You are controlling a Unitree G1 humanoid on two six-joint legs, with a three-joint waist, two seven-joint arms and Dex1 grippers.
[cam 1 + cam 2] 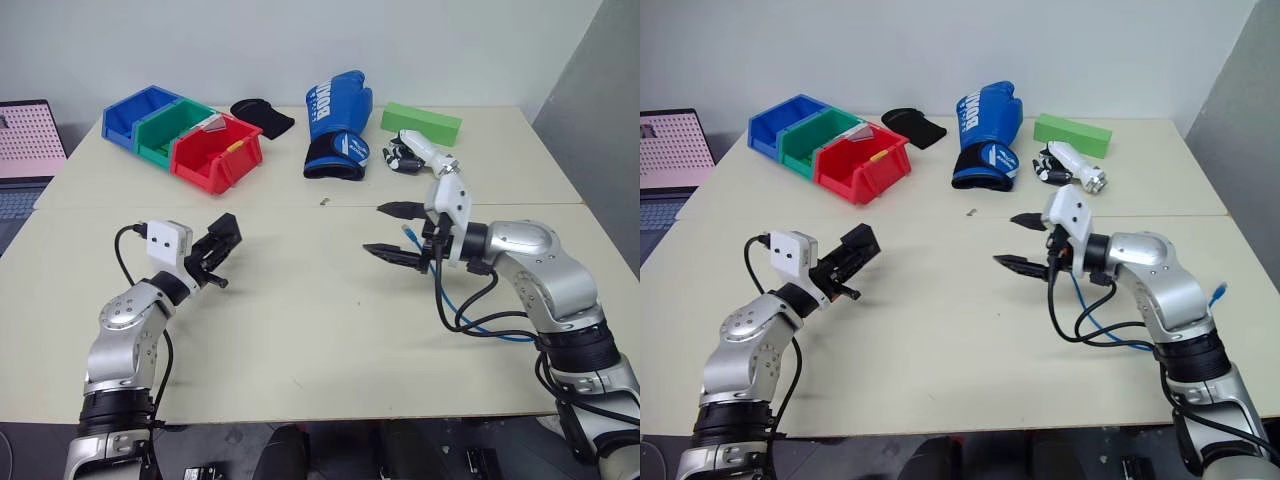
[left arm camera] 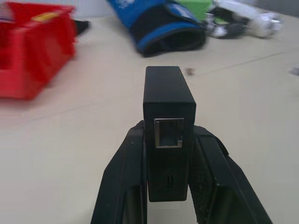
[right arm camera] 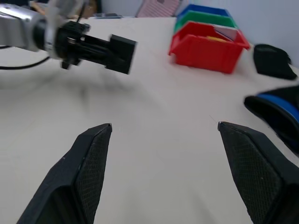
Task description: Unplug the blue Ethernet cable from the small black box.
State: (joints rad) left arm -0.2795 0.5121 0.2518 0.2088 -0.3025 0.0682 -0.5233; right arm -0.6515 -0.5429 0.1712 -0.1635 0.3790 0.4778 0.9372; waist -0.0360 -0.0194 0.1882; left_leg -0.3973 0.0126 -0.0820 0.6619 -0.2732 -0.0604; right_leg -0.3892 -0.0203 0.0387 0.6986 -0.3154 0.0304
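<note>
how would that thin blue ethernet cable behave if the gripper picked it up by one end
Probably floppy: the thin bright-blue Ethernet cable lies in loose curves under the right arm, so it would likely sag and trail. It looks light for its length. Its small plug end may swing, and the slack could snag on the black arm cables.

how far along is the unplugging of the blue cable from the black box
Done: the port of the small matte-black box is empty, the bright-blue Ethernet cable lies on the table under the right arm, apart from it. In hand: the left gripper clamps the box; the right gripper is open, empty. Left: nothing visible, perhaps setting the box down.
</note>
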